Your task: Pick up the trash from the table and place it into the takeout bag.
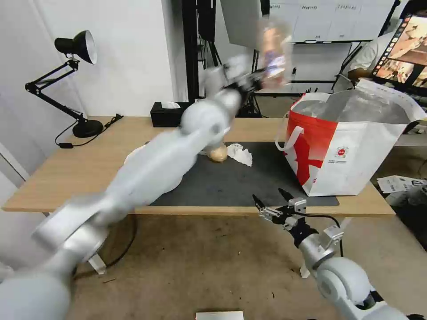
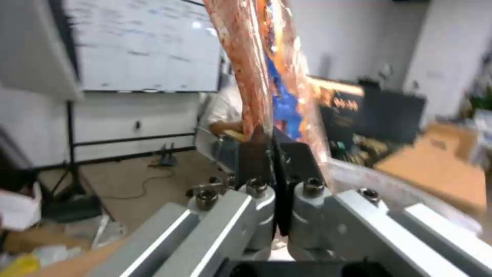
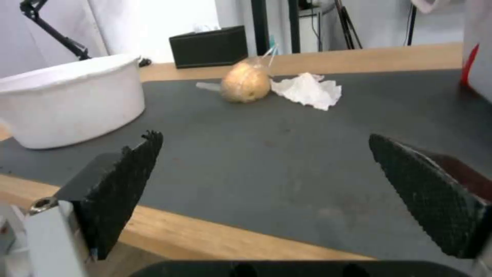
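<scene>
My left arm reaches up across the table (image 1: pixel 66 169). Its gripper (image 1: pixel 255 80) (image 2: pixel 271 134) is shut on a clear plastic bag (image 1: pixel 273 53) (image 2: pixel 256 65), held high in the air to the left of the takeout bag (image 1: pixel 351 146), above the level of its open top. On the dark mat (image 1: pixel 222 182) lie a small knotted bag with tan contents (image 1: pixel 218 153) (image 3: pixel 247 82) and a crumpled white napkin (image 1: pixel 240 154) (image 3: pixel 307 90). The white bowl (image 3: pixel 72 100) stands on the mat's left part, mostly behind my left arm in the head view. My right gripper (image 1: pixel 272 201) (image 3: pixel 264 138) hangs open at the table's front edge, empty.
A black desk lamp (image 1: pixel 75 49) stands at the table's back left and a black tissue box (image 1: pixel 167 113) at the back edge. The takeout bag takes up the table's right end. A seated person and a screen are behind it. Papers (image 1: pixel 398 183) lie on the floor at right.
</scene>
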Tool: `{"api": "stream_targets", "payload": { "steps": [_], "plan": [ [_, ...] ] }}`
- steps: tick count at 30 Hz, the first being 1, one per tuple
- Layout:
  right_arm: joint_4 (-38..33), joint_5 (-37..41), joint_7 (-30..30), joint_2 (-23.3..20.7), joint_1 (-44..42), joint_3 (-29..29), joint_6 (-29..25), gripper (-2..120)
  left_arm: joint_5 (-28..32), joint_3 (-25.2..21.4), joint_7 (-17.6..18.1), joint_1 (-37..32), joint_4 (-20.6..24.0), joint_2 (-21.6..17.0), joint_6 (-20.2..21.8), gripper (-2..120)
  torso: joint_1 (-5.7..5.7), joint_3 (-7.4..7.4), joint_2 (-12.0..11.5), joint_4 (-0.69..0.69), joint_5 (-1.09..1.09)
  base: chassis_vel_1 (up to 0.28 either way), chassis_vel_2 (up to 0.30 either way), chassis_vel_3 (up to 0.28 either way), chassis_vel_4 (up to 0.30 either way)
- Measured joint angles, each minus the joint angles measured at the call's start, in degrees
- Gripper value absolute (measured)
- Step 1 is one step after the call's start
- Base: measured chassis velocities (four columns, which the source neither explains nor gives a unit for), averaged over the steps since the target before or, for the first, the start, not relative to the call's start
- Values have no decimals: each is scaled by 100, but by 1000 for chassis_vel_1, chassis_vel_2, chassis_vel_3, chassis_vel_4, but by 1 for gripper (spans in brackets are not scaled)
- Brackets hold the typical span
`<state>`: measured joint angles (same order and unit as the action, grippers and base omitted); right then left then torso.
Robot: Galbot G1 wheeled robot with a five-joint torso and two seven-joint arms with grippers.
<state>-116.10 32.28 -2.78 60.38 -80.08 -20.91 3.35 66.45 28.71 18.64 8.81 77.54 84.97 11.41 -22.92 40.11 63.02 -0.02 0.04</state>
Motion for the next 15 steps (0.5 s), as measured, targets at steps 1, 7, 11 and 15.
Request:
{"api": "stream_targets", "payload": {
  "steps": [1, 7, 11, 15],
  "plan": [
    [-1, -11, -5, 14, -7, 5, 0, 100, -122, 120, -78, 81, -175, 176, 4, 0, 0, 0, 0, 0, -1, 0, 0, 0, 0],
    [-47, -37, -112, 7, -172, -58, -73, 100, -1601, 843, -616, 250, -1095, 691, -76, 0, 1, 0, 0, 4, -2, 0, 0, 0, 0],
    [-42, -109, -230, 8, -362, -144, -214, 100, -2220, 1123, -797, 147, -1388, 677, -83, 0, 0, 1, 0, 4, -3, 0, 0, 0, 0],
    [-36, -184, -310, 47, -447, -179, -281, 100, -2372, 1153, -839, 43, -1442, 662, -124, 0, 0, 0, 0, 3, -4, 0, 0, 0, 0]
  ]
}}
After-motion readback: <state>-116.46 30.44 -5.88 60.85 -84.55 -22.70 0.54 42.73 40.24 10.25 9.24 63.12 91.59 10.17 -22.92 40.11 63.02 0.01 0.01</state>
